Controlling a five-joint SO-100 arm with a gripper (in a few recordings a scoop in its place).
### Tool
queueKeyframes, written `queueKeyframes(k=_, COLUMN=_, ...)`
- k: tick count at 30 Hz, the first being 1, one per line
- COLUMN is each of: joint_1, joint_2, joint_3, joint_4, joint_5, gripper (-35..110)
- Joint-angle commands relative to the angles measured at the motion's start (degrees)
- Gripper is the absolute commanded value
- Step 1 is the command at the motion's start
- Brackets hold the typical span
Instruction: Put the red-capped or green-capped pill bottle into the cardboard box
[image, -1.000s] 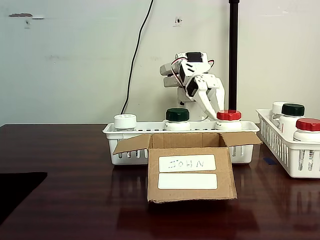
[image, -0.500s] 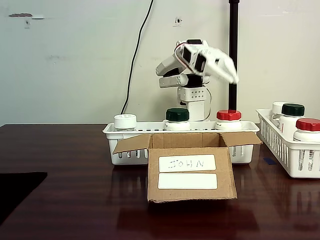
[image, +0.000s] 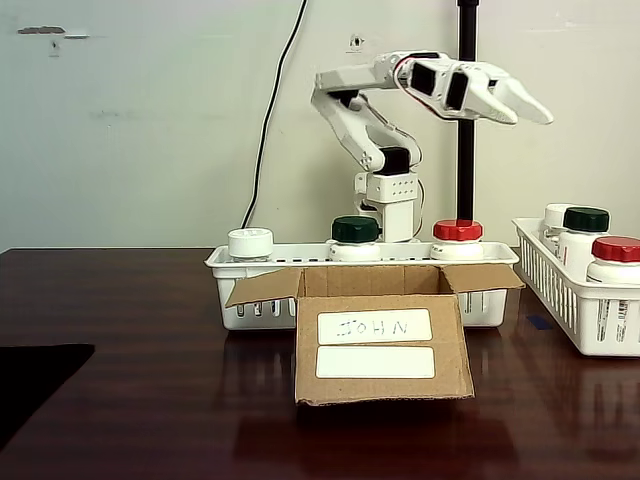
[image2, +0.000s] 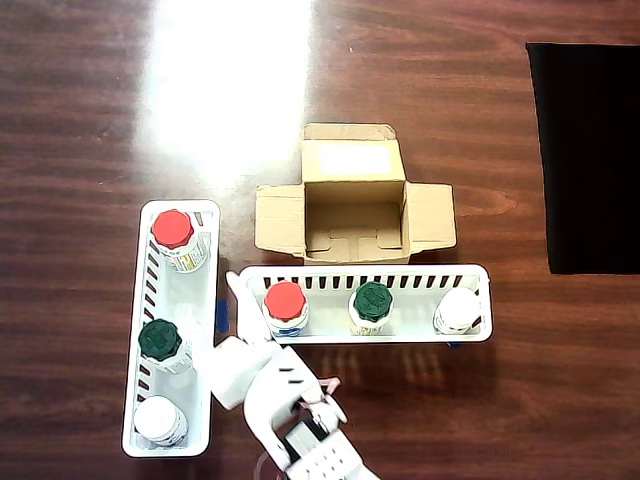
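From the front, the cardboard box (image: 383, 340) hides the middle of the long basket (image: 245, 275) behind it, and that basket's wall covers the lower halves of the three bottles inside. The side basket (image: 585, 310) runs off the right edge, cutting its red-capped bottle (image: 614, 258). Seen from above, my arm's base (image2: 318, 458) is cropped by the bottom edge. My gripper (image: 528, 108) is side-on; my fingers are apart.

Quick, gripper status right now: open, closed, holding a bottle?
White two-finger gripper: raised high above the white slotted basket, holding nothing; it is open.
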Motion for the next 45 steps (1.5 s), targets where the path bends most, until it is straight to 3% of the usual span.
queueKeyframes(k=1, joint_1=-1.49, joint_2=-10.81, joint_3=-8.79, joint_4=-8.17, joint_5=1.41, gripper=63)
queueKeyframes(k=9, joint_1=-1.85, joint_2=-32.08, joint_3=-16.7, joint_4=-23.64, joint_5=3.16, gripper=65)
queueKeyframes(k=24, joint_1=3.25, joint_2=-49.48, joint_3=-19.34, joint_4=-37.0, joint_5=6.24, gripper=66)
queueKeyframes(k=45, joint_1=3.96, joint_2=-60.64, joint_3=-29.09, joint_4=-40.87, joint_5=3.43, gripper=66)
